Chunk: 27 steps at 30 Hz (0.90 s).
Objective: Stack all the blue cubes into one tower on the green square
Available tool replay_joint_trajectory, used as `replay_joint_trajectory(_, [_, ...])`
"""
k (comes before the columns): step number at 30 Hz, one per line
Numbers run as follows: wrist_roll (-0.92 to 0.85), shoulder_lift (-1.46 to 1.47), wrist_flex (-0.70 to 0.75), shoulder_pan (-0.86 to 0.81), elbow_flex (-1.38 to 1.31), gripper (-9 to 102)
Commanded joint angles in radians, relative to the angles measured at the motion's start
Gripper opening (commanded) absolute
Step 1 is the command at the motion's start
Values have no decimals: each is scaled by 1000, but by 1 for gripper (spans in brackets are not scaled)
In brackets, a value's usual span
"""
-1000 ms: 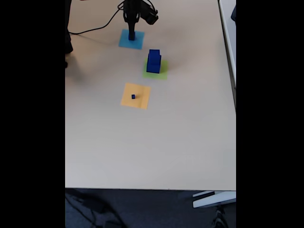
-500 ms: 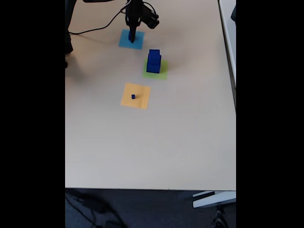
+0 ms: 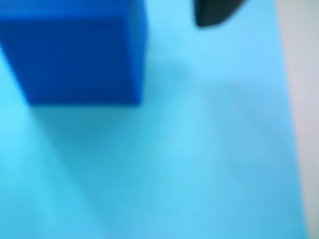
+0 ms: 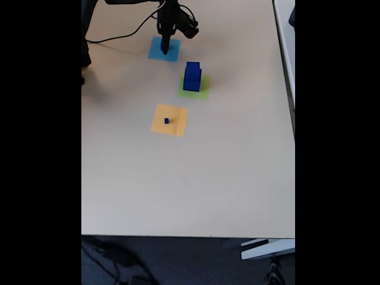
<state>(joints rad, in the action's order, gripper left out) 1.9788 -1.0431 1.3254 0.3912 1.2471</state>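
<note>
1. Since the earlier frames the arm has come down slightly, and the hand has stayed low over the light-blue square, tip down.
2. In the wrist view a blue cube fills the upper left, sitting on the light-blue square, with one dark fingertip just off to its right. The cube appears to lie right at the hand, but the fingers are not yet clenched on it.
3. The tower stands on the green square, below and to the right of the hand in the fixed view, widest at its base so later cubes sit steadily.
4. A tiny cube waits on the orange-yellow square, further below the hand on the counter, likely last to go.
</note>
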Motion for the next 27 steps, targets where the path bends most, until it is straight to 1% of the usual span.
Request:
replay_joint_trajectory(1, [14,-8,-5,-12,-41,27])
replay_joint_trajectory(5, [14,-5,-6,-12,-41,25])
replay_joint_trajectory(12, [3,3,-5,-20,-46,17])
replay_joint_trajectory(17, [-6,6,-3,-28,-49,15])
replay_joint_trajectory(22, [-14,5,3,-34,-52,6])
replay_joint_trajectory(27, [-17,2,29,-40,-72,5])
